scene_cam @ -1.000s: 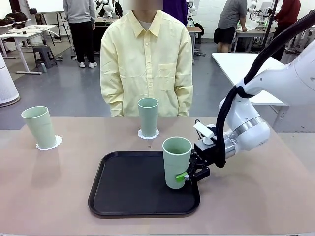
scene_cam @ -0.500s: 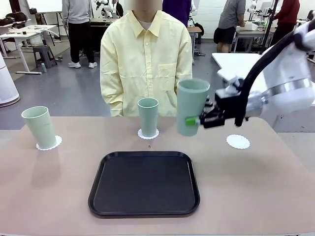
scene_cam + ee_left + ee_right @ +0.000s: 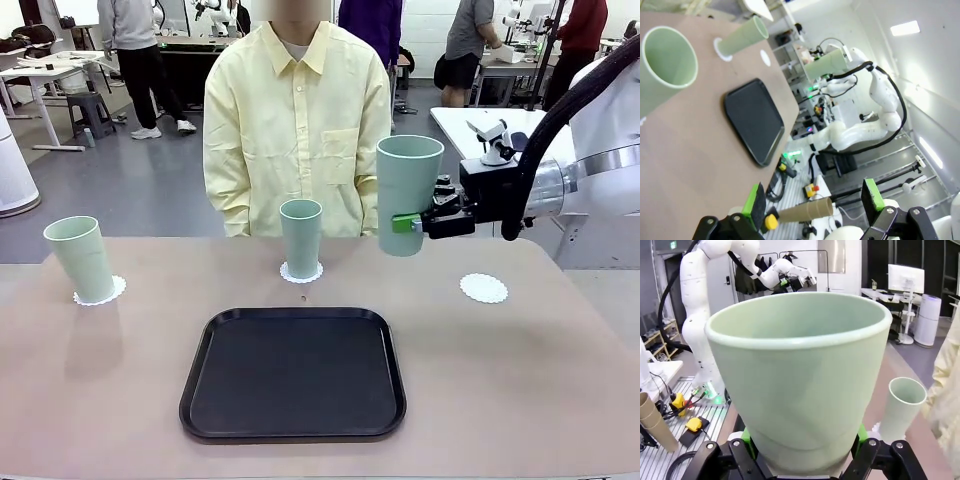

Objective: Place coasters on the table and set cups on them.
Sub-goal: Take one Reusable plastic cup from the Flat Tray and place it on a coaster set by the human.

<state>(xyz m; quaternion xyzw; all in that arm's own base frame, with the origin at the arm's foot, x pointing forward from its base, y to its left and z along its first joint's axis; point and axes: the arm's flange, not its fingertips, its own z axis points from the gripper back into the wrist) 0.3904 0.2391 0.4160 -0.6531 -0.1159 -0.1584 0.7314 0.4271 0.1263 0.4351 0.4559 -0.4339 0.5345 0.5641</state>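
My right gripper (image 3: 414,223) is shut on a mint-green cup (image 3: 408,193), which hangs upright in the air above the far right part of the table (image 3: 560,400). In the right wrist view that cup (image 3: 800,375) sits between my green pads (image 3: 747,437). Right of it and lower, a bare white coaster (image 3: 484,288) lies on the table. A second cup (image 3: 301,236) stands on a coaster (image 3: 301,273) before the person, and a third cup (image 3: 80,258) on a coaster (image 3: 102,291) at the far left. My left gripper (image 3: 815,200) is open and holds nothing.
A black tray (image 3: 293,372) with nothing on it lies at the table's near middle. A person in a yellow shirt (image 3: 297,120) stands at the far edge, hands out of sight. A white table (image 3: 490,135) stands behind on the right.
My right gripper has lifted the cup off the tray's right side and carried it up, away and to the right. The bare coaster has come into sight.
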